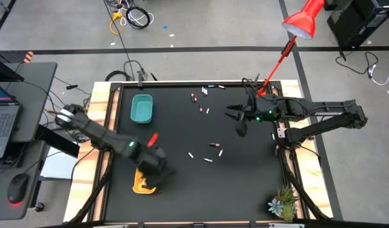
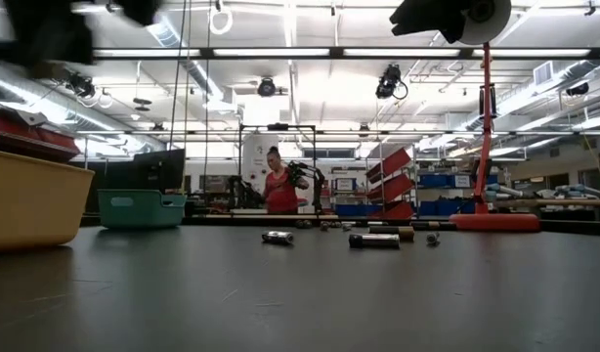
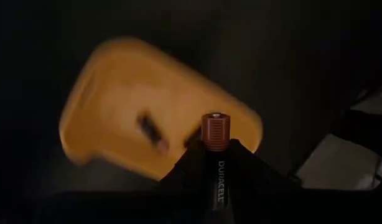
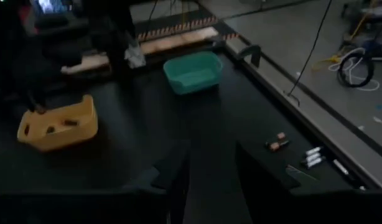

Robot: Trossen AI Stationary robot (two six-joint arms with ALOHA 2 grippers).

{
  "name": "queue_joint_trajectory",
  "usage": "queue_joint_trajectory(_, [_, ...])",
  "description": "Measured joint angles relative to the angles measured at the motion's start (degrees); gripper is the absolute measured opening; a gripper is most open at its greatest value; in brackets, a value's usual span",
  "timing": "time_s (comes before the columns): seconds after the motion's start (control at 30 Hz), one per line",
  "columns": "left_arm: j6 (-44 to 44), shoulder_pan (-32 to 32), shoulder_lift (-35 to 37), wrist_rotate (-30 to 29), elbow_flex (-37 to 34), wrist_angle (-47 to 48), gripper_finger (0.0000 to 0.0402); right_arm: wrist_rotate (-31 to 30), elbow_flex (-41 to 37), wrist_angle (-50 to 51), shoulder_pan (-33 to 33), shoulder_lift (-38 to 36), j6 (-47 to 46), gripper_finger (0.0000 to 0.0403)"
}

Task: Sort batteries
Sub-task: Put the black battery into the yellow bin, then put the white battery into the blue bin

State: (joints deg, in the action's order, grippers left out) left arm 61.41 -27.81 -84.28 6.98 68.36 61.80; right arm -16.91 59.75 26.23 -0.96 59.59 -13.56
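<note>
Dark jointed arms point(image 1: 106, 134); green lights

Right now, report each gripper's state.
Left gripper: shut on a Duracell battery, above the yellow tray.
Right gripper: open, empty.

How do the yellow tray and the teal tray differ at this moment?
The yellow tray already holds a few dark batteries, while the teal tray looks empty. The left gripper, shut on a Duracell battery, hovers above the yellow tray; no gripper is near the teal tray. The yellow tray sits at the table's near left edge, the teal tray farther back. Both are small, open, rectangular trays.
</note>
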Motion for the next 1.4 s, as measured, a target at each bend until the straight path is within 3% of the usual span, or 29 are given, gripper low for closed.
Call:
queue_joint_trajectory(0.23, [14.99,-8.18,4.34,-0.58,-15.45,-12.91,0.0038,-0.02,0.01,-5.81,-0.40,1.10,-0.30,0.0137])
queue_joint_trajectory(0.53, [18.45,-8.08,4.52,-2.87,-24.93,-19.82,0.0052,0.25,0.00,-5.95,0.24,3.91,-6.65,0.0128])
queue_joint_trajectory(0.7, [17.55,-7.49,4.54,-0.31,-24.90,-19.72,0.0161,0.37,0.00,-5.92,0.58,4.46,-7.91,0.0128])
queue_joint_trajectory(0.83, [16.67,-7.46,4.54,-1.16,-22.87,-19.66,0.0202,0.26,0.00,-5.98,0.56,4.63,-7.86,0.0128])
queue_joint_trajectory(1.03, [14.34,-7.44,4.54,-1.84,-17.02,-18.39,0.0187,0.20,0.00,-5.98,0.45,4.66,-7.70,0.0127])
queue_joint_trajectory(1.17, [8.81,-6.25,4.54,-7.95,-10.44,-17.25,0.0163,0.07,0.00,-5.98,0.45,4.71,-7.41,0.0127])
queue_joint_trajectory(1.27, [5.20,-2.30,4.50,-14.41,-7.24,-18.08,0.0148,0.04,0.00,-5.98,0.45,5.00,-7.40,0.0127])
queue_joint_trajectory(1.4, [-4.69,7.21,3.23,-15.12,-6.84,-22.13,0.0132,0.79,0.00,-6.52,0.45,5.93,-7.48,0.0127])
